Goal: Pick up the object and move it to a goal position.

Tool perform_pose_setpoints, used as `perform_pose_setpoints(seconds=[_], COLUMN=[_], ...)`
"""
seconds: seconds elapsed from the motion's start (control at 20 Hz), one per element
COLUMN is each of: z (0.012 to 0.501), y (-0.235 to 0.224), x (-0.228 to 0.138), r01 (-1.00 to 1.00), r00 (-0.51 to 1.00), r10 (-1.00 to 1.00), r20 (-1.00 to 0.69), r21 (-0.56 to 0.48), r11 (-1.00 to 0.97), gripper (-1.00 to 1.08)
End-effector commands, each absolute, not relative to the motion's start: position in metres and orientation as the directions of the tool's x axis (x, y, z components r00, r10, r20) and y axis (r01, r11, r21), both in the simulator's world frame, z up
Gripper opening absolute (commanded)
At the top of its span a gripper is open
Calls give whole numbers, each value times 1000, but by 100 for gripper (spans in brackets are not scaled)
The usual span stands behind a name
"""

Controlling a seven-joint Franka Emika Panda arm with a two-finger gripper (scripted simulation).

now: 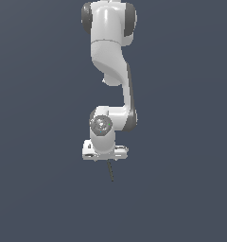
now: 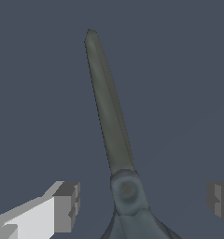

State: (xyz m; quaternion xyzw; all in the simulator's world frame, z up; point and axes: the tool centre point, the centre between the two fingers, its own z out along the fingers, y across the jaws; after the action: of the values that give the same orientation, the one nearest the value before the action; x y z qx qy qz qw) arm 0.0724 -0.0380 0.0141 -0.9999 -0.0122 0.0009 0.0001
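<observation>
The fingers (image 2: 141, 200) are wide open, and they are not touching anything. In the wrist view one grey finger pad (image 2: 67, 205) sits on one side and the other pad sits far off on the other side. The scissors (image 2: 115, 140) lie right in the gap between them.

The pivot of the scissors is about in the middle of the gap. The blades point straight away from the fingers, so the long way of the scissors runs across the line from pad to pad. That means the pads would close on the thin sides. I think this is a good way to grab them.

The blades are thin, flat and dark grey-green, and they come to a point. The pivot is a round, dull bump. Only the top part of the handles can be seen.

In the exterior view the white arm (image 1: 110, 71) hangs down, with the blades (image 1: 110, 171) poking out under it over the dark bench (image 1: 39, 198).
</observation>
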Motion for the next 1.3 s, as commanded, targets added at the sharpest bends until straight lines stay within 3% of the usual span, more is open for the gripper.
perform_pose_setpoints(seconds=[0.0, 0.15, 0.2, 0.85, 1.25], z=[8, 8, 8, 12, 40], y=[-38, -38, -38, -38, -36], x=[73, 74, 74, 74, 68], r01=[25, 25, 25, 25, 25], r00=[1000, 1000, 1000, 1000, 1000], r10=[25, 25, 25, 25, 25], r20=[0, 0, 0, 0, 0], r21=[0, 0, 0, 0, 0], r11=[-1000, -1000, -1000, -1000, -1000], gripper=[100, 100, -100, -100, -100])
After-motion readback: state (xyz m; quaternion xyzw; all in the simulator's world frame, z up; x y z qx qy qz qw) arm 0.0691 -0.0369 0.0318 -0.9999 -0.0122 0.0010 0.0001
